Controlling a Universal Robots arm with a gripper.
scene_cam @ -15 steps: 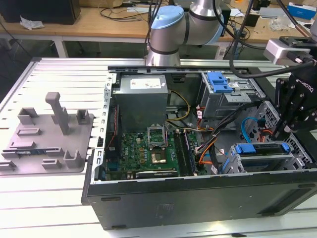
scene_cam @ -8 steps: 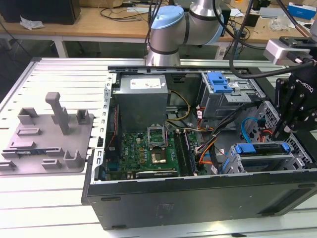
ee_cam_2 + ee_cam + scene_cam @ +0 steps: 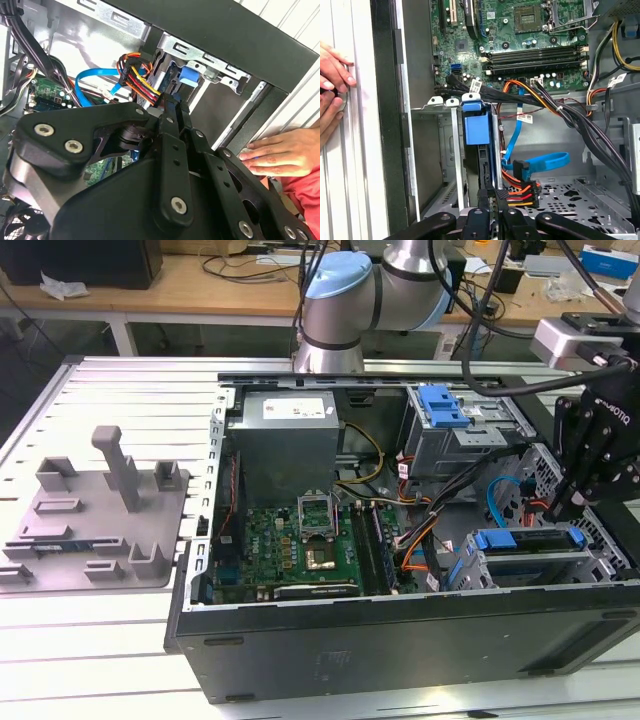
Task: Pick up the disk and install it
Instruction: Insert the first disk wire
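Inside the open computer case (image 3: 400, 635) on the worktop (image 3: 90, 650), we find the disk (image 3: 476, 125) standing edge-on in the lower drive cage (image 3: 434, 107), among the cables (image 3: 520, 192). The pincer (image 3: 492, 199) sits at the disk's near end, fingers drawn narrow, with nothing visibly between them. We judge the disk dense, rigid and shock-sensitive, best taken by its blue carrier's sides. A hand (image 3: 272, 152) rests on the worktop beside the case.

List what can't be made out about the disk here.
- The disk: its metal body and label are hidden inside the cage, first wrist view.
- How deep the disk sits: the gripper blocks the slot, second wrist view.
- A person's hand: cut off by the picture edge, first wrist view.
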